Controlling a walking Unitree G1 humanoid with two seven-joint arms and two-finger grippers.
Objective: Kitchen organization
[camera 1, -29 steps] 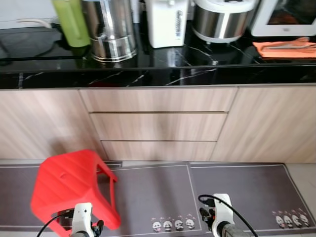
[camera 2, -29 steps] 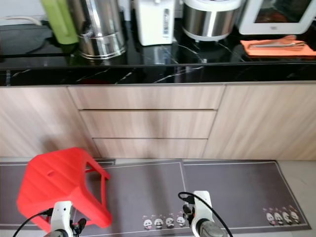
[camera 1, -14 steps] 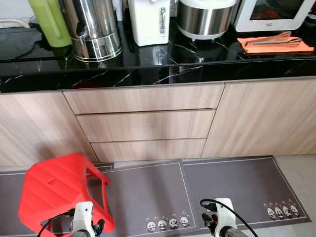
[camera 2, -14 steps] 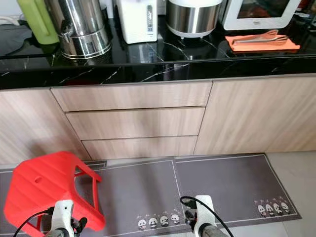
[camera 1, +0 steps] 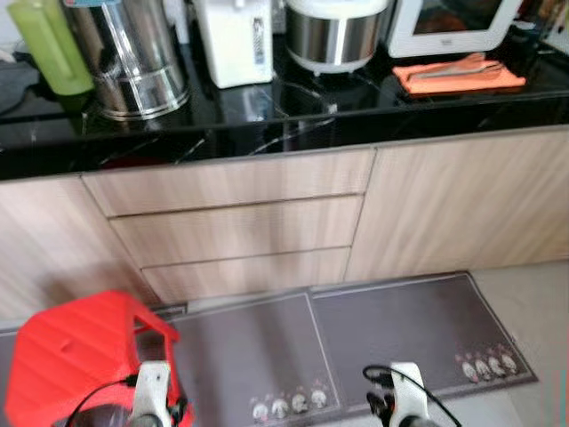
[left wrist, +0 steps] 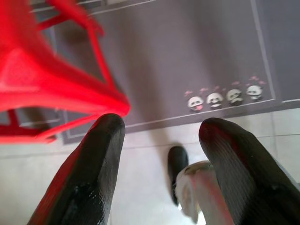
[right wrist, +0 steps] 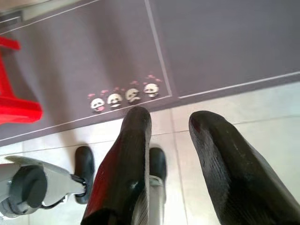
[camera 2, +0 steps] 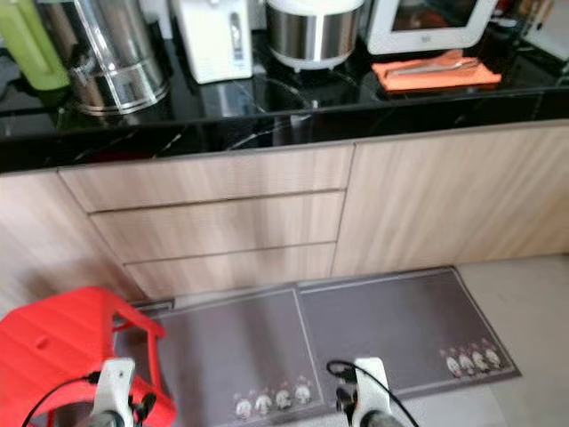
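A black marble countertop [camera 1: 267, 120] carries a green jug [camera 1: 40, 44], a steel urn [camera 1: 129, 58], a white water boiler [camera 1: 233, 40], a rice cooker [camera 1: 336, 36] and a white oven [camera 1: 453, 22]. In front of the oven lies an orange cloth [camera 1: 458, 78] with metal tongs [camera 1: 453, 66] on it. Both arms hang low over the floor. My left gripper [left wrist: 161, 126] is open beside a red stool [left wrist: 42, 79]. My right gripper [right wrist: 169, 117] is open above the mat's edge, holding nothing.
Three wooden drawers [camera 1: 236, 227] sit under the counter, with a cupboard door [camera 1: 462, 205] to their right. The red plastic stool [camera 1: 76, 356] stands on the floor at lower left. Grey mats with panda prints [camera 1: 400, 325] lie along the cabinets, and pale tile [camera 1: 533, 302] shows at right.
The camera has swung to the right, so counter, drawers and stool sit further left in the picture. Both arms still hang with grippers open.
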